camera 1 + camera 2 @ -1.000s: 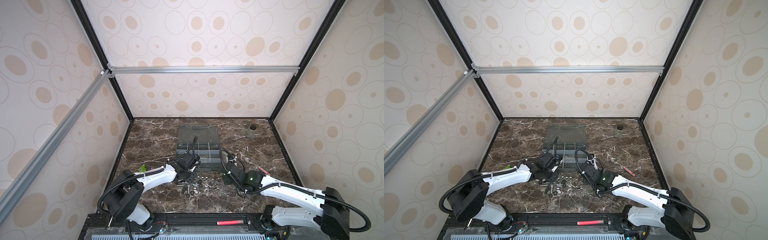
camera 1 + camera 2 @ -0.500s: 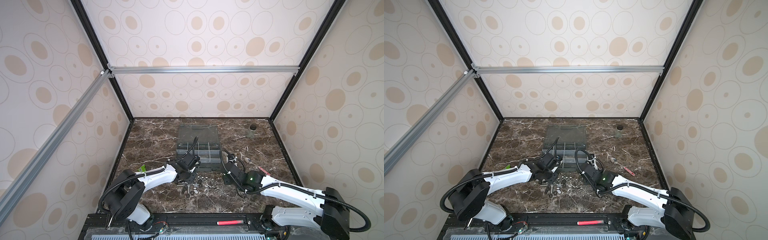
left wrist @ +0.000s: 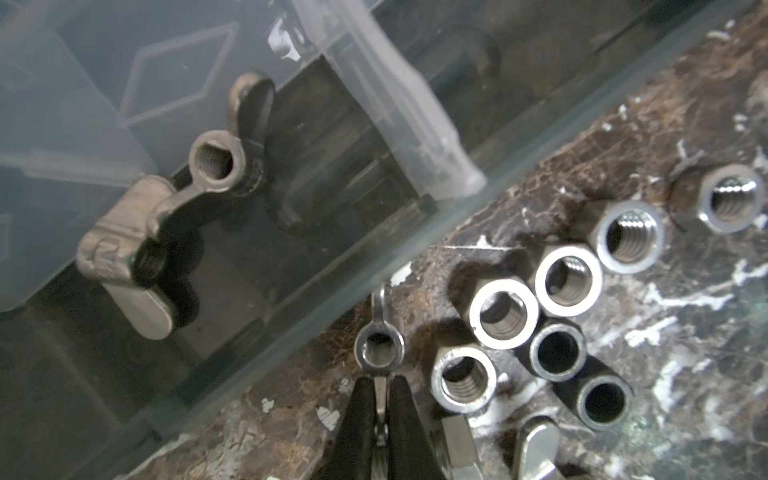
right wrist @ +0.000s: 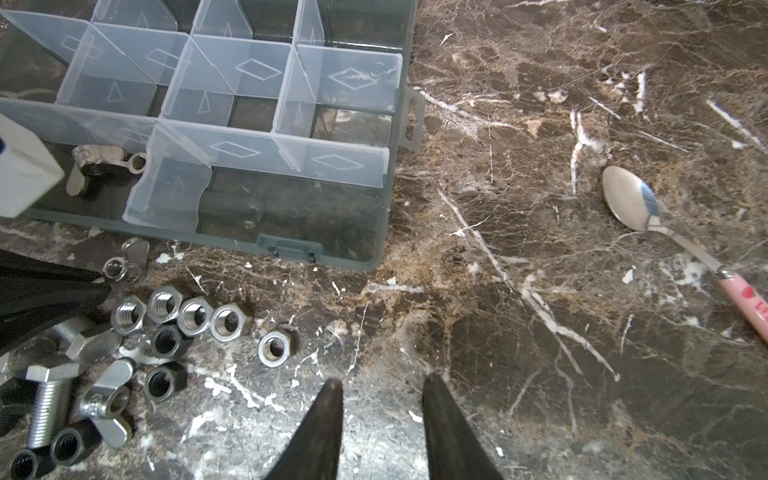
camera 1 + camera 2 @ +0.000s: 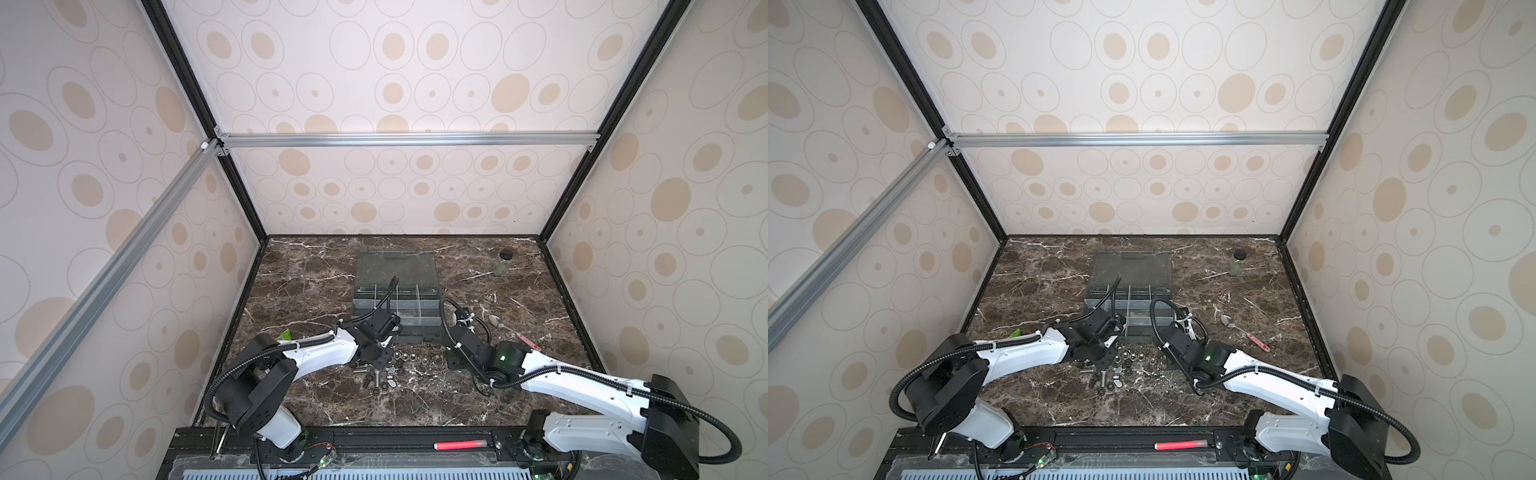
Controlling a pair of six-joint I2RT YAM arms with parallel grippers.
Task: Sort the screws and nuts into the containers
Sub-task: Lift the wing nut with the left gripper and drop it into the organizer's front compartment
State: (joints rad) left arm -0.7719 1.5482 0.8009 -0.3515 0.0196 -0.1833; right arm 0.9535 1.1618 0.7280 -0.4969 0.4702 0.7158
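Your left end effector [image 3: 381, 386] has just clamped shut on one wing of a wing nut [image 3: 379, 351] lying on the tabletop [image 4: 540, 291], just near of the near wall of the organizer box [image 4: 386, 199]; a moment ago those jaws stood slightly apart, and the arm has hardly shifted in the top views. The pick looks made, so a lift over the wall should follow (two wing nuts [image 3: 166, 216] already lie in the compartment right behind that wall, the likely home); loose hex nuts [image 3: 505, 313] cluster just right of the held piece, and screws [image 4: 48, 399] lie nearer still, all unsorted; your right end effector [image 4: 380, 386] hovers over bare marble to the right, jaws parted, grasping nothing.
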